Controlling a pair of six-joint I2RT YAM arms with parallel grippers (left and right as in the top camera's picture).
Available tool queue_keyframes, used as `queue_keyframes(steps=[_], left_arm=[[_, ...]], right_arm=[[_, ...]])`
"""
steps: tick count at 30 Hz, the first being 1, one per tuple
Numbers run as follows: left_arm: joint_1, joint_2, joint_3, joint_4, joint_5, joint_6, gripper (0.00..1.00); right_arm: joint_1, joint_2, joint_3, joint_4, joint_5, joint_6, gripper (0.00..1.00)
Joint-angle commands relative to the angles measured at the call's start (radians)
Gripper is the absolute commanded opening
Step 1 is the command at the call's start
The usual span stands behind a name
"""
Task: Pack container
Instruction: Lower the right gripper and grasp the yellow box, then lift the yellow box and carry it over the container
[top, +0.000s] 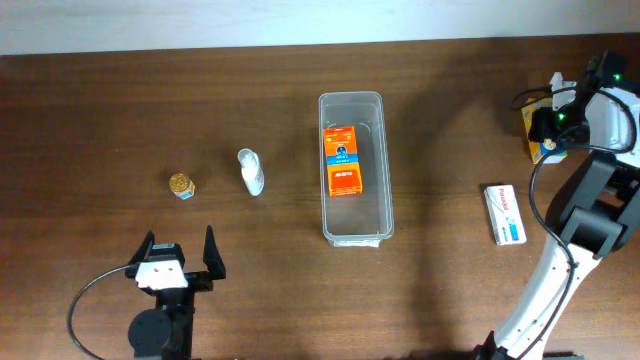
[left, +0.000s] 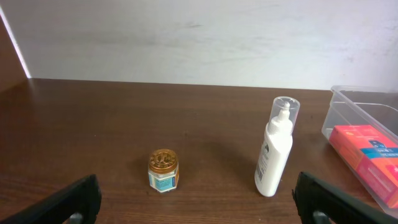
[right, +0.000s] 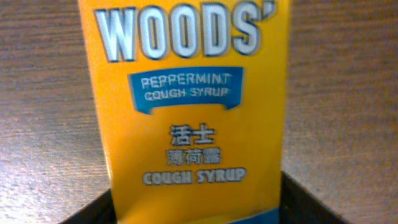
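Observation:
The clear plastic container stands at the table's middle with an orange box lying inside. It also shows at the right edge of the left wrist view, with the orange box in it. My right gripper is at the far right, its fingers against both sides of a yellow cough syrup box. That box fills the right wrist view between the jaws. My left gripper is open and empty near the front left edge.
A white bottle stands left of the container. A small gold-lidded jar stands further left. A white and blue flat box lies at the right, in front of the right gripper.

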Motion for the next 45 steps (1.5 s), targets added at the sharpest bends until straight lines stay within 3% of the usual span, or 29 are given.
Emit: queue_keyframes(steps=[1, 8, 16, 25, 36, 38, 45], left_arm=[[0.005, -0.006, -0.006, 0.002, 0.008, 0.016, 0.99], [0.005, -0.006, -0.006, 0.002, 0.008, 0.016, 0.99], [0.005, -0.006, -0.006, 0.002, 0.008, 0.015, 0.99], [0.005, -0.006, -0.006, 0.002, 0.008, 0.015, 1.00], [0.005, -0.006, -0.006, 0.002, 0.008, 0.015, 0.99], [0.005, -0.006, -0.006, 0.002, 0.008, 0.015, 1.00], [0.005, -0.006, -0.006, 0.002, 0.008, 0.016, 0.99]], right_arm=[[0.000, 0.012, -0.004, 0.003, -0.021, 0.013, 0.57], [0.002, 0.009, -0.002, -0.001, -0.028, 0.058, 0.51], [0.034, -0.015, 0.062, -0.068, -0.029, 0.059, 0.52], [0.116, -0.025, 0.361, -0.326, -0.079, 0.174, 0.50], [0.307, -0.025, 0.718, -0.684, -0.107, 0.284, 0.50], [0.357, -0.037, 0.729, -0.690, -0.118, 0.347, 0.45], [0.575, -0.059, 0.729, -0.690, -0.210, 0.473, 0.45]])
